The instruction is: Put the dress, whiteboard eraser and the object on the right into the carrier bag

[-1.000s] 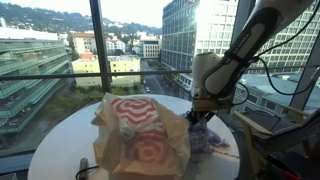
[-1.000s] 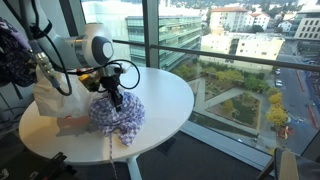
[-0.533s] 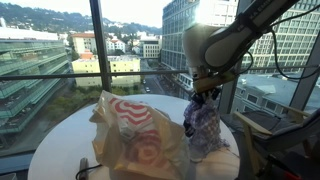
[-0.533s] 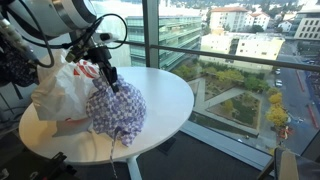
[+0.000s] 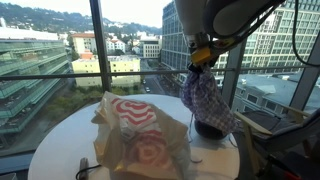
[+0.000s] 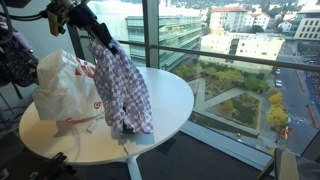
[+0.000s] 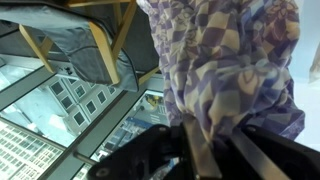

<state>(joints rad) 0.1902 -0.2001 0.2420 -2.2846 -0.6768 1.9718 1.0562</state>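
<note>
My gripper (image 5: 200, 60) (image 6: 96, 36) is high above the round white table and shut on the top of the dress. The dress (image 5: 210, 100) (image 6: 122, 88) is purple-lavender checked cloth, hanging long and loose, and its hem just reaches the tabletop. In the wrist view the dress (image 7: 235, 60) fills the right side, pinched between my gripper's (image 7: 205, 145) dark fingers. The carrier bag (image 5: 135, 135) (image 6: 62, 90), whitish with red rings, sits crumpled beside the dress. A black round object (image 5: 208, 129) shows partly under the hem. The whiteboard eraser is hidden.
The table (image 5: 60, 150) (image 6: 172, 85) stands against floor-to-ceiling windows with dark frames (image 5: 97, 45). A cable end (image 5: 85, 168) lies at the table's near edge. Dark clothing (image 6: 15, 55) hangs beyond the bag. A wooden frame (image 7: 100, 40) shows in the wrist view.
My gripper has risen steeply with the dress. The cloth went from a heap on the table to a long hanging drape. The bag has not moved.
</note>
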